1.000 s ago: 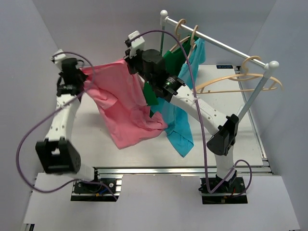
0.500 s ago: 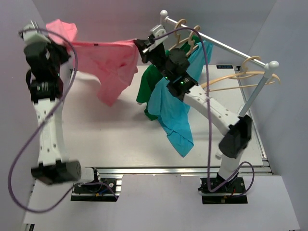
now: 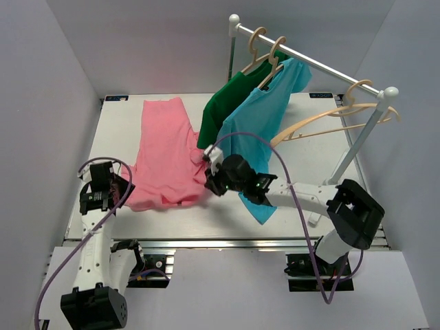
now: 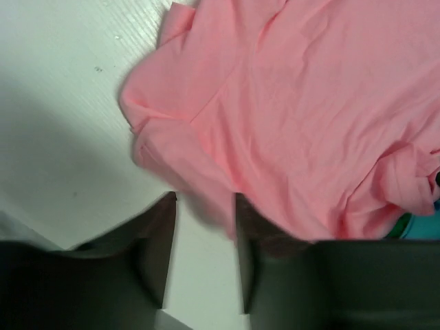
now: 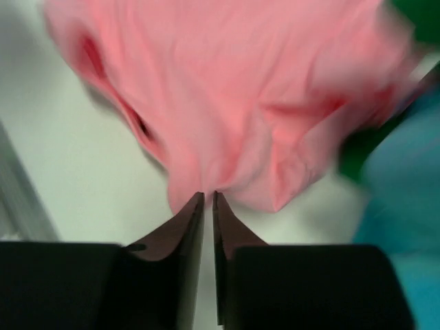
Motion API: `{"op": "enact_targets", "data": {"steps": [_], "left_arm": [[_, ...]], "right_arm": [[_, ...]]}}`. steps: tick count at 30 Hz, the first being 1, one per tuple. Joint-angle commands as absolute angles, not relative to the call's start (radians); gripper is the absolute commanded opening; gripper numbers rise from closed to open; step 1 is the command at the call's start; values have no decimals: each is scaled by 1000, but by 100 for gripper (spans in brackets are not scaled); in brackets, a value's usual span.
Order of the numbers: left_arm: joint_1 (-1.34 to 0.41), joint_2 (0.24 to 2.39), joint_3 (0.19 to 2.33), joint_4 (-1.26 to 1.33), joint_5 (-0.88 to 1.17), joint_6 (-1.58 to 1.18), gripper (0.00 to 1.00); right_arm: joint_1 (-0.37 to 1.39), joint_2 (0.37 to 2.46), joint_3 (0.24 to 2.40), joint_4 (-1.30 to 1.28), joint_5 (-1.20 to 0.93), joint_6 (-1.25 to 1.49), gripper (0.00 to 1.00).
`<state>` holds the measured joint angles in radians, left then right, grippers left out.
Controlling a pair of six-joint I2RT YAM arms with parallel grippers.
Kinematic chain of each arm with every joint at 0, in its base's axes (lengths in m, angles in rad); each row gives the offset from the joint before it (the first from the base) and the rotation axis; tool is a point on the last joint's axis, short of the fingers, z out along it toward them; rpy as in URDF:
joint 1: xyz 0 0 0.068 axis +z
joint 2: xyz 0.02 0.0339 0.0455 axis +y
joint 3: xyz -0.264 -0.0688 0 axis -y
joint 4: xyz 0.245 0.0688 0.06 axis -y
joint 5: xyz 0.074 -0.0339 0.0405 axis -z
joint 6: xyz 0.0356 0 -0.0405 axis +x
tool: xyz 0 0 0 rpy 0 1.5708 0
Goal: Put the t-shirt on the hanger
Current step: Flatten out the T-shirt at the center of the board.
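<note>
The t-shirt (image 3: 165, 155) lies spread flat on the table (image 3: 120, 130). The left pincer (image 4: 205, 206), jaws apart, sits at the shirt's near left corner. The right pincer (image 5: 207, 199), barely parted, is just letting go of the near right corner.

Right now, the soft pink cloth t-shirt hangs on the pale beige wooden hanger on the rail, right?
No: the pink t-shirt lies on the white table, not on the pale beige wooden hanger on the rail. The top view shows it.

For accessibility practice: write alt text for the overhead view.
A pink t-shirt lies spread on a table, the left gripper and right gripper at its near corners. Behind, a green shirt, a blue shirt and a bare hanger hang on a rail.
</note>
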<state>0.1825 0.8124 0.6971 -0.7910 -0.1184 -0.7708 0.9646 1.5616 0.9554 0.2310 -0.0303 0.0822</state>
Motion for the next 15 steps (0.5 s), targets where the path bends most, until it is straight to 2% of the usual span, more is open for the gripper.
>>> {"op": "enact_targets", "data": {"steps": [1, 3, 4, 6, 8, 10, 15], "left_arm": [[189, 729, 739, -894, -110, -810, 53], [173, 700, 733, -917, -104, -795, 66], [169, 692, 724, -936, -97, -779, 71], [153, 667, 715, -939, -71, -781, 96], [152, 658, 724, -927, -40, -782, 98], [153, 660, 729, -887, -26, -785, 98], [152, 747, 782, -847, -2, -744, 98]], "right_arm": [[1011, 1503, 922, 167, 66, 179, 22], [1011, 1467, 902, 150, 60, 212, 37], [1011, 1453, 897, 129, 61, 221, 41], [1015, 1424, 873, 121, 29, 227, 58], [1020, 1379, 859, 103, 9, 227, 77], [1041, 1338, 864, 62, 9, 226, 89], [1103, 1185, 893, -93, 78, 207, 89]]}}
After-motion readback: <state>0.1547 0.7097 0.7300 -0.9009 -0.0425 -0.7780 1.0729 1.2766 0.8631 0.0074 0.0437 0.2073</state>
